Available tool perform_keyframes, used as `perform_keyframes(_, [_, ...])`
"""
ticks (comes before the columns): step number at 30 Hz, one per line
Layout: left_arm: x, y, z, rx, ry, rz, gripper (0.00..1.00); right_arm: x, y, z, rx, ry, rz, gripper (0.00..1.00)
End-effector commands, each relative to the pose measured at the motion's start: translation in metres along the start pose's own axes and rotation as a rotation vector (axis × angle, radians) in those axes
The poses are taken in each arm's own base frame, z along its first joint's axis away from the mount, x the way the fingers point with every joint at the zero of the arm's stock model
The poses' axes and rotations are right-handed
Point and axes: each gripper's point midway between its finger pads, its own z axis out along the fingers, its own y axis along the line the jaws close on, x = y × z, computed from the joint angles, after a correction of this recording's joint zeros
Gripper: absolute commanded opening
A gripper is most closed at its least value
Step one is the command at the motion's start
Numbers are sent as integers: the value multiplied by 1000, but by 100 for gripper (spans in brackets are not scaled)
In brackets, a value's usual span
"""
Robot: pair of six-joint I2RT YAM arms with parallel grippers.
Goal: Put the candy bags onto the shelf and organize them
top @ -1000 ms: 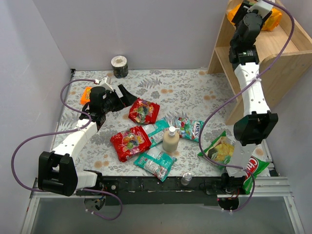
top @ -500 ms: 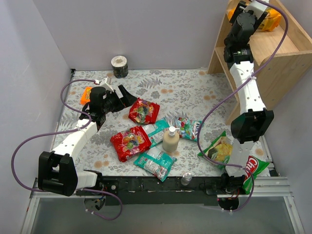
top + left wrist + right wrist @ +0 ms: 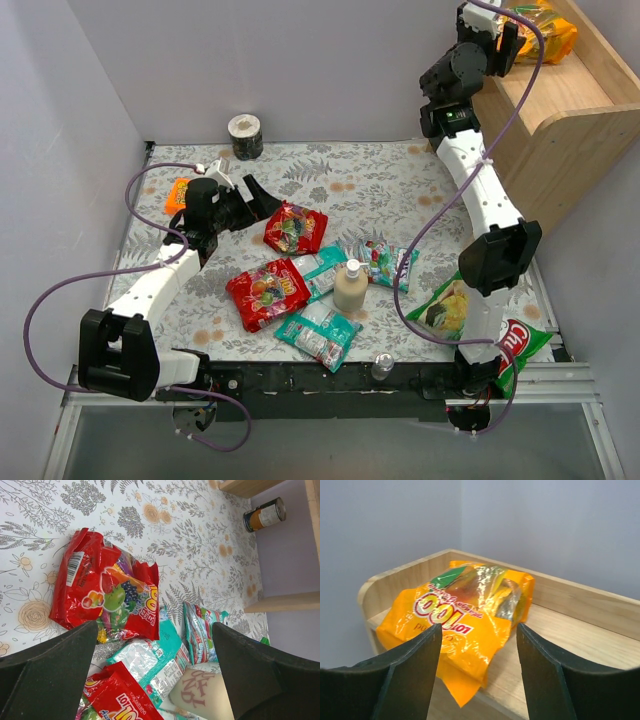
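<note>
The orange-yellow candy bag (image 3: 547,22) (image 3: 465,610) lies on the top board of the wooden shelf (image 3: 560,110) (image 3: 570,645), one corner hanging over the edge. My right gripper (image 3: 507,35) (image 3: 479,630) is open just short of it, holding nothing. Two red candy bags (image 3: 295,227) (image 3: 267,292) and three teal-and-white ones (image 3: 322,270) (image 3: 318,335) (image 3: 385,262) lie on the floral table. My left gripper (image 3: 265,195) (image 3: 154,626) hovers wide open beside the far red bag (image 3: 105,592); a teal bag (image 3: 155,660) shows between its fingers.
A beige pump bottle (image 3: 350,287) (image 3: 202,695) stands among the bags. Two green chip bags (image 3: 455,305) (image 3: 515,345) lie by the right arm's base. A can (image 3: 244,137) (image 3: 265,515) stands at the back wall, a small orange packet (image 3: 177,193) at the left, a small bottle (image 3: 382,365) at the front edge.
My right arm has bent a little leftward, its gripper still at the shelf by the orange-yellow bag on the top board. The left arm and the table bags have not moved.
</note>
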Motion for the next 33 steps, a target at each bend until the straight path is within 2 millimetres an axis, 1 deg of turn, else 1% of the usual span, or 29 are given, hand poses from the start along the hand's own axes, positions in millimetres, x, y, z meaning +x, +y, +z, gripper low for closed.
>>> perform_keyframes(1, [0, -9, 0, 24, 10, 18, 98, -28, -51, -7, 195, -5, -23, 69])
perform_keyframes(2, [0, -9, 0, 25, 11, 17, 98, -25, -54, -9, 204, 9, -29, 69])
perform_keyframes(3, [0, -10, 0, 25, 11, 17, 98, -30, -60, -10, 207, 7, -17, 68])
perform_keyframes(4, [1, -9, 1, 24, 12, 16, 98, -21, -56, -12, 196, 17, -41, 69])
perform_keyframes(5, [1, -10, 1, 26, 14, 19, 98, -18, -55, -12, 183, 26, -53, 69])
perform_keyframes(6, [1, -9, 1, 23, 11, 17, 98, -19, -56, -14, 173, 28, -3, 70])
perform_keyframes(7, [1, -9, 1, 23, 13, 18, 98, -15, -53, -14, 159, 38, 2, 70])
perform_keyframes(8, [1, -10, 1, 25, 13, 20, 98, -4, -47, -15, 132, 64, -39, 70])
perform_keyframes(9, [1, -10, 1, 25, 13, 21, 98, -5, -48, -16, 127, 68, 25, 70])
perform_keyframes(10, [1, -10, 1, 25, 13, 21, 98, -3, -44, -16, 105, 69, 37, 70])
perform_keyframes(11, [1, -10, 1, 26, 12, 21, 98, 6, -41, -17, 82, 99, 2, 70])
perform_keyframes(13, [1, -10, 0, 25, 10, 25, 98, 11, -37, -15, 64, 114, 62, 68])
perform_keyframes(14, [2, -9, 0, 22, 11, 24, 98, 17, -34, -15, 50, 135, 51, 67])
perform_keyframes(15, [1, -9, 0, 21, 8, 26, 98, 20, -33, -13, 42, 144, 59, 66])
perform_keyframes(16, [2, -8, -1, 19, 8, 26, 98, 28, -28, -11, 21, 162, 83, 65])
perform_keyframes(21, [2, -7, -1, 15, 8, 25, 98, 46, -25, 5, -9, 194, 139, 61])
perform_keyframes(23, [2, -8, -1, 16, 9, 27, 98, 51, -19, 10, -39, 191, 147, 60])
perform_keyframes(25, [1, -8, -1, 16, 7, 27, 98, 49, -15, 17, -69, 180, 168, 61])
perform_keyframes(26, [2, -8, 0, 14, 9, 25, 98, 55, -10, 20, -80, 184, 178, 61])
perform_keyframes(28, [1, -8, -1, 13, 8, 25, 98, 53, -7, 28, -110, 176, 188, 61])
perform_keyframes(29, [0, -9, -1, 14, 5, 26, 98, 58, -1, 29, -123, 181, 208, 61])
perform_keyframes(33, [0, -7, 0, 8, 5, 25, 98, 64, 16, 32, -211, 174, 216, 60])
